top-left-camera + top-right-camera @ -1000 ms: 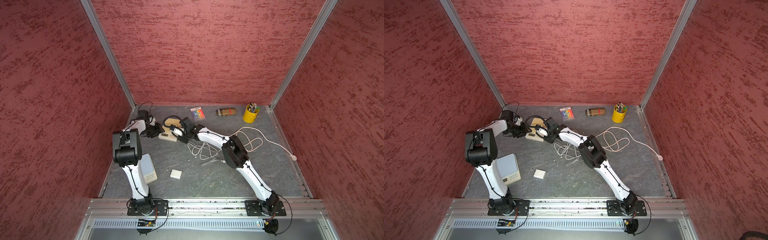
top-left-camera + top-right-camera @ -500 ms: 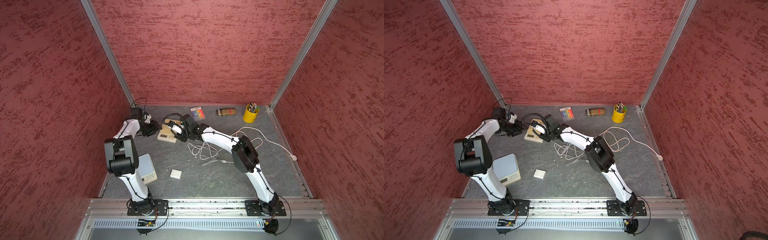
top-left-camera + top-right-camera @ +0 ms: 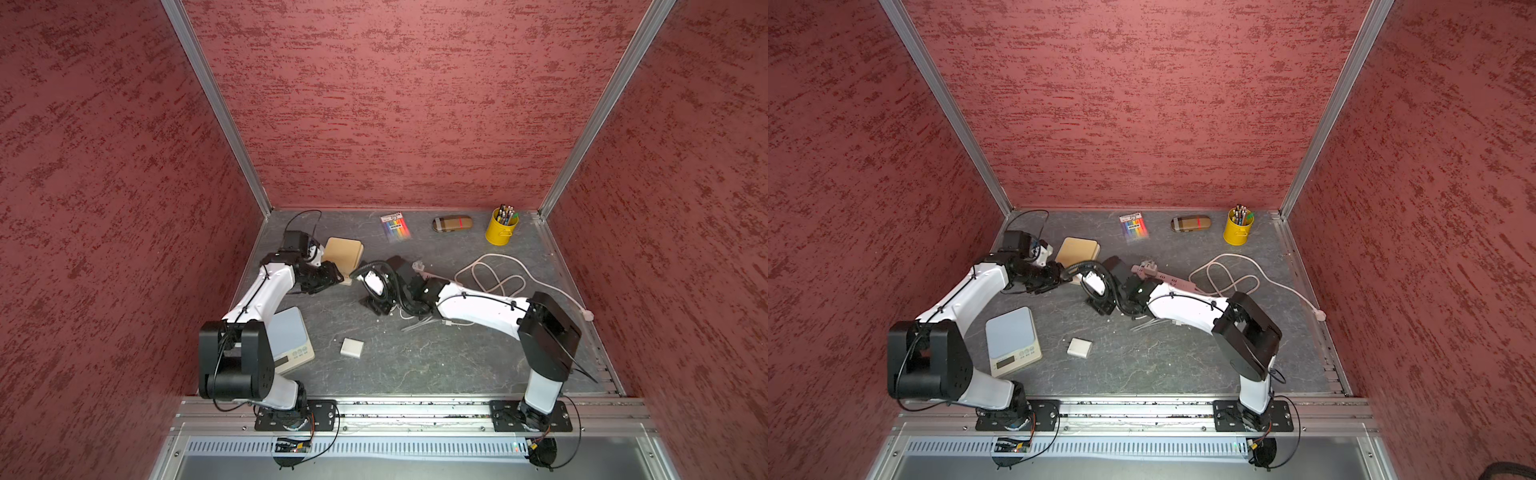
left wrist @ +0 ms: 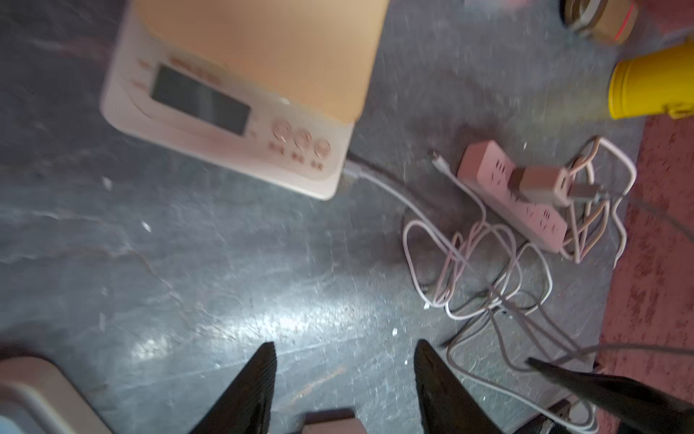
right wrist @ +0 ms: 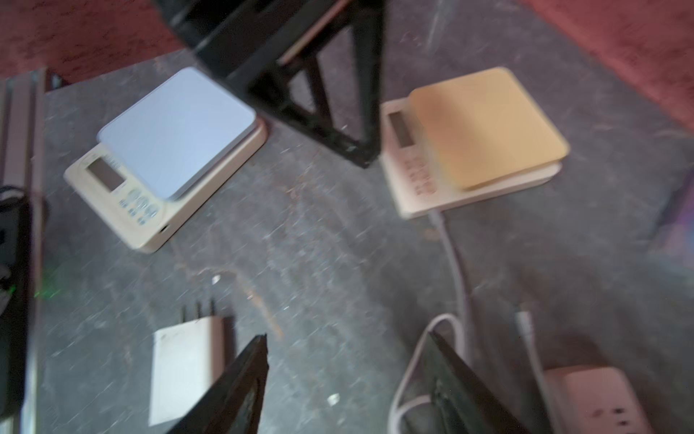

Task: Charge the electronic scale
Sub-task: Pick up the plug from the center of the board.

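- In both top views, the tan scale point(image 3: 343, 254) sits at the far left of the table. Your left claw point(image 3: 328, 277) is just beside its near edge. If you swing that arm sideways, it could bump the scale and tug the plug out.
- In both top views, your right claw point(image 3: 375, 305) hangs well above the table next to a messy pile of wires point(image 3: 415, 321). A wire could catch on it when you move away.
- In the left wrist view, the left claw's fingers point(image 4: 259, 383) stand apart with only bare table between them, so it holds nothing. A white wire point(image 4: 379, 184) goes into the corner of the tan scale. A plug block point(image 4: 540, 180) is stuck in the power strip point(image 4: 533, 214). The hookup looks done to me, so the big danger is pulling it loose.
- In the right wrist view, the right claw's fingers point(image 5: 240, 387) are also apart and empty. The white wire runs right beside one finger, and I cannot tell if it touches. Lift straight up, or the loop may hook and drag the scale. A loose white charger point(image 5: 184, 372) lies by the other finger, and you could knock it. The blue scale point(image 5: 176, 131) has no wire in it.
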You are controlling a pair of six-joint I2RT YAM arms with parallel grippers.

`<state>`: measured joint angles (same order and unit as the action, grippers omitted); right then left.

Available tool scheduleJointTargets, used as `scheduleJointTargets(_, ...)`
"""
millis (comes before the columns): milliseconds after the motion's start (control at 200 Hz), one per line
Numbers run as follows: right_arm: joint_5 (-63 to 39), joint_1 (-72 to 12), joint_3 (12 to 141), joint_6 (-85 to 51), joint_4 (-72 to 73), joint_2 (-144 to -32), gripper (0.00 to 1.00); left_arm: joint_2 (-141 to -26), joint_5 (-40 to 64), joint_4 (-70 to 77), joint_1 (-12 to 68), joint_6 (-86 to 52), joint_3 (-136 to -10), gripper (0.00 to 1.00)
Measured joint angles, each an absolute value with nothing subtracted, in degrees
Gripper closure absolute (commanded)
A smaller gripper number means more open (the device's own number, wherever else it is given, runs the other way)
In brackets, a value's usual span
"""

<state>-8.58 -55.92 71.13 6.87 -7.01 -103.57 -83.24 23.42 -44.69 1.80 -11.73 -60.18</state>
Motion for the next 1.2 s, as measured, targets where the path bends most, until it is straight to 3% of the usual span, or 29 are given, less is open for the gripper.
scheduleJointTargets(35, -8.62, -57.56, 68.42, 6.57, -6.31, -102.91, 0.03, -82.13, 22.87, -45.15, 2.96, -12.32, -58.76, 0.39)
scheduleJointTargets(55, -8.64, -58.5, 66.96, 6.24, -5.78, -102.67, 0.01, -81.47, 22.68, -45.41, 3.38, -12.71, -57.98, 0.39)
scheduleJointTargets(215, -9.52, -63.9, 60.88, 7.31, -4.05, -102.69, 0.01, -78.24, 20.49, -46.11, 3.22, -14.87, -53.76, 0.39)
scheduleJointTargets(656, -10.17, -64.9, 66.81, 14.59, -1.74, -112.57, 0.04, -77.19, 19.35, -45.52, 1.87, -15.94, -50.7, 0.38)
scheduleJointTargets(862, -10.48, -64.95, 69.28, 17.06, -1.78, -116.57, 0.19, -77.1, 20.49, -45.34, -1.39, -14.7, -50.7, 0.38)
scheduleJointTargets(1007, -10.92, -64.95, 69.93, 18.72, -1.83, -117.01, 0.37, -76.29, 21.78, -44.93, -2.5, -13.69, -50.65, 0.38)
scheduleJointTargets(1132, -11.51, -64.95, 69.93, 20.29, -1.98, -117.01, 0.65, -74.91, 23.18, -44.18, -3.55, -12.78, -50.39, 0.38)
scheduleJointTargets(1202, -11.62, -64.95, 69.93, 20.73, -2.02, -116.99, 0.69, -74.04, 23.99, -43.4, -4.27, -12.14, -50.24, 0.38)
